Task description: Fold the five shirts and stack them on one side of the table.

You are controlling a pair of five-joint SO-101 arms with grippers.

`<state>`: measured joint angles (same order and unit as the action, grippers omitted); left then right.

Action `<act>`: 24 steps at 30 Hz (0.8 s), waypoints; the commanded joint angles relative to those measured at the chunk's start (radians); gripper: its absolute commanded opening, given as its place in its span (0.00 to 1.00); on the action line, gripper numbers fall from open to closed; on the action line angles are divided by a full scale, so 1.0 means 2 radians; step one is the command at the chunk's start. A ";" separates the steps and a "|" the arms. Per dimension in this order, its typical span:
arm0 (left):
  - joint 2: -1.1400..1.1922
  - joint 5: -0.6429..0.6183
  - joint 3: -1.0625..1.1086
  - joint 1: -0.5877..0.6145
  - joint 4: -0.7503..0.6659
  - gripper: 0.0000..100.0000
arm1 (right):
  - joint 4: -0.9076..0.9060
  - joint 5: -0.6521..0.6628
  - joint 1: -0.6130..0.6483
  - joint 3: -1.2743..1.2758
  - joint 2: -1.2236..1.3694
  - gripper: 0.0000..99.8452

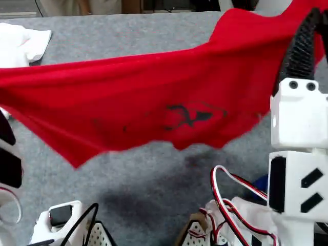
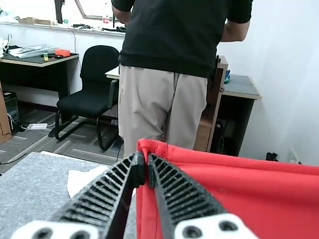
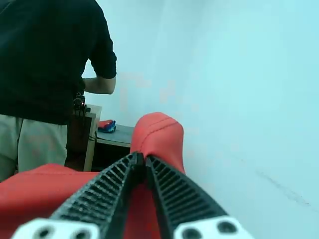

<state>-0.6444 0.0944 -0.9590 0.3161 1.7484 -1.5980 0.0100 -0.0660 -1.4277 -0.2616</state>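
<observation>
A red shirt (image 1: 154, 110) with a dark print hangs stretched across the high view, lifted off the grey table (image 1: 128, 36) between both arms. My left gripper (image 2: 144, 167) is shut on one red corner (image 2: 149, 147), and the cloth trails away beside it. My right gripper (image 3: 144, 162) is shut on another bunched red corner (image 3: 159, 132). In the high view the right arm's black finger (image 1: 302, 43) rises at the far right edge, pinching the shirt's raised end. A white shirt (image 1: 20, 43) lies crumpled at the table's far left.
White motor housings (image 1: 297, 154) and red and white cables (image 1: 225, 195) of the right arm crowd the near right. Another white arm base (image 1: 61, 220) sits at the near left. Bare grey felt lies beneath the hanging shirt.
</observation>
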 commanded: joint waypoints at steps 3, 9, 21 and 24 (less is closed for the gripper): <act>0.000 0.005 0.064 0.006 0.005 0.02 | -0.037 0.004 0.001 0.053 0.003 0.01; 0.001 0.006 0.236 0.005 -0.021 0.02 | -0.088 -0.010 -0.002 0.214 0.024 0.01; -0.003 0.006 0.605 -0.048 -0.201 0.02 | 0.023 -0.043 0.002 0.561 0.079 0.01; -0.003 0.004 0.658 -0.080 -0.236 0.02 | 0.063 -0.039 0.011 0.626 0.104 0.01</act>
<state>-0.6276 0.1005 0.2746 0.2102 1.3495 -1.5505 -0.0667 -0.0675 -0.2800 -0.0775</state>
